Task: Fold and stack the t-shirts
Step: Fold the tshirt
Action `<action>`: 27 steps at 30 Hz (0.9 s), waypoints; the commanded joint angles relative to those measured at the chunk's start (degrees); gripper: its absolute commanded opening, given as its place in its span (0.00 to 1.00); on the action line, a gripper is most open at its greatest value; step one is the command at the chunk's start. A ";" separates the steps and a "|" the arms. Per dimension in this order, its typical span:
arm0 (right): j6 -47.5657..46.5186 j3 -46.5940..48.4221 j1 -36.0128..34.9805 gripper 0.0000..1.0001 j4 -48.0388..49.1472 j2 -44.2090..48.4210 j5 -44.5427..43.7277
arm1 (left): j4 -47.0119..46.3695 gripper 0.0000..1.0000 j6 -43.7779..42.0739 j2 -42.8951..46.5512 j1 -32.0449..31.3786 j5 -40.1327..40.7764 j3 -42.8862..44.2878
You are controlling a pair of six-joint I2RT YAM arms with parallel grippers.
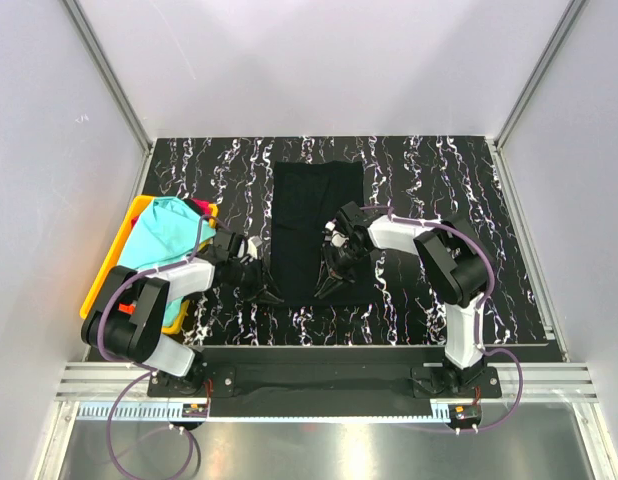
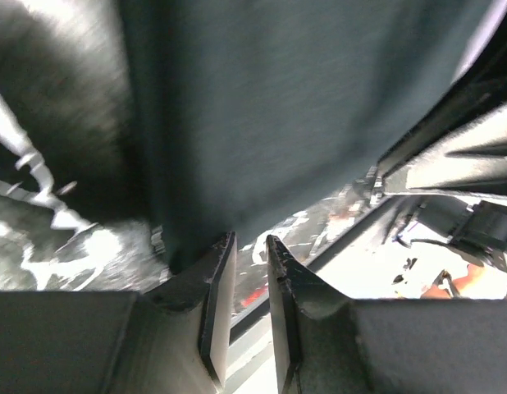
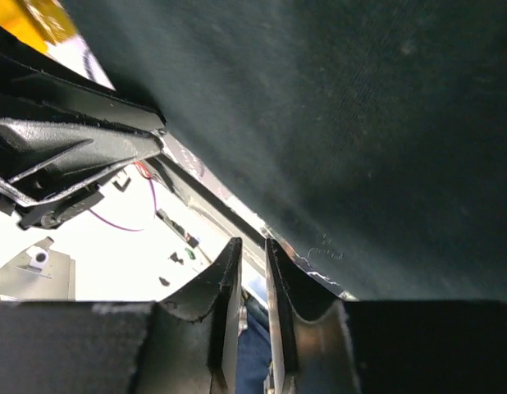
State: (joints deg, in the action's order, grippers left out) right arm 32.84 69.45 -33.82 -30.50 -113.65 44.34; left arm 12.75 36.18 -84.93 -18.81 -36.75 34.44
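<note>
Both arms are bent low and reach inward over the table, wrists down near the surface. The left gripper is at the near-left corner of the black shirt, and the right gripper is over the shirt's near edge, right of the middle. The two are close together, with only a narrow stretch of cloth between them.

On the left wrist view, the gripper has its fingers a narrow slit apart, and bright background shows right through the gap. The shirt fills the upper view, and its hem comes down to the outer side of one fingertip. It is beside that finger, not between the two.

The right wrist view is much the same. That gripper is also a slit apart with nothing seen inside. The cloth runs overhead and its edge passes just beside one fingertip.

The black shirt lies flat as a long rectangle in the middle of the table, running from near to far. Its far end stops short of the table's far edge.

Right of the shirt there is a wide stretch of bare marbled surface. The left side is tighter, because the left arm fills the strip between the shirt and the bin. The bin sits at the table's left edge and holds a turquoise shirt, with a red shirt showing at its far end. A band of table separates the shirt's near edge from the arm bases.
</note>
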 commanded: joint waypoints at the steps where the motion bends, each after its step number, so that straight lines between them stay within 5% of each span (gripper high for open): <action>1: -0.14 0.69 -1.16 0.24 0.27 -0.70 1.73 | -1.59 0.26 1.61 0.29 -0.18 2.82 -1.91; 27: -5.15 -22.69 14.74 0.31 -1.49 17.05 -8.12 | 0.69 0.24 1.96 -0.16 -0.18 5.47 -3.59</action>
State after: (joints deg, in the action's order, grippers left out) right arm 29.50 47.90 -20.91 -29.95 -100.07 38.35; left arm 11.88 40.14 -84.93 -18.81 -34.96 31.48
